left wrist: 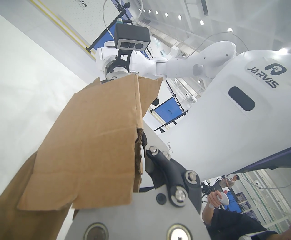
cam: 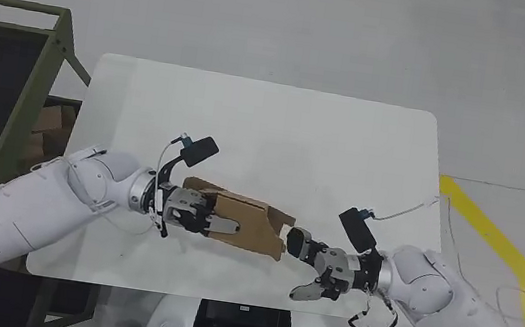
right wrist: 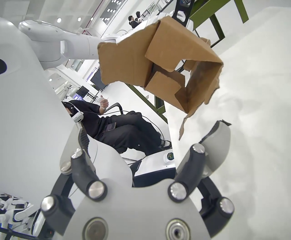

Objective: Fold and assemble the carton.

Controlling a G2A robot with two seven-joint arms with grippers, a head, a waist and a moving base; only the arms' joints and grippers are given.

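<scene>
A brown cardboard carton is held above the near part of the white table. It is partly opened into a tube with loose, torn flaps. My left gripper is shut on the carton's left end. In the left wrist view one finger lies against the carton, and the cardboard hides the other. My right gripper stands open just off the carton's right end. In the right wrist view the carton's open end faces my spread right gripper. A hanging flap sits close to one finger.
A green metal rack stands against the table's left side, with cardboard pieces inside it. A yellow line runs on the floor to the right. The far half of the table is bare.
</scene>
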